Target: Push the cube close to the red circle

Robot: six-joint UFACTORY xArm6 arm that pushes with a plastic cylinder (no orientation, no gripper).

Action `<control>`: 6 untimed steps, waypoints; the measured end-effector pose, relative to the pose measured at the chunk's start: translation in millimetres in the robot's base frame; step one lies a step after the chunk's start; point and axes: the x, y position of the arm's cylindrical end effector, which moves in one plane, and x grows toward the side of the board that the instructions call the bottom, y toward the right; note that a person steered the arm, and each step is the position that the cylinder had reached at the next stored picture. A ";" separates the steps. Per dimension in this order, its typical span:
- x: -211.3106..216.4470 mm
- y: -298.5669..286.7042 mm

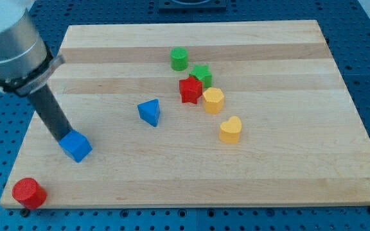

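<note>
Pressing against the upper-left face of the blue cube [76,146], my tip [61,137] stands at the end of a dark rod slanting down from the view's upper left; there is no pincer on this arm, so nothing is spread or pinching. The blue cube sits on the tabletop [281,173] near the view's left edge, and the red circle [29,192] lies below and to its left, at the tabletop's bottom-left corner, apart from the cube. Contact on that face would likely drive the cube toward the view's lower right, away from the red circle, so the tip probably needs to come round to the cube's right side. An off-centre push could spin the cube aside, and too strong a one could knock the circle off the corner. The cube looks small, bright blue and sharp-edged, turned diagonally. Further right lie a blue triangle [149,112], a red star [189,90], two green blocks [179,59] and two yellow blocks [213,101].
</note>
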 end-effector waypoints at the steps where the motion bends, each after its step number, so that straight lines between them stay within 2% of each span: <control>1: 1.5 0.0; 2: -7.4 0.9; 3: -33.8 33.2; 4: 1.6 46.3; 6: 24.9 30.8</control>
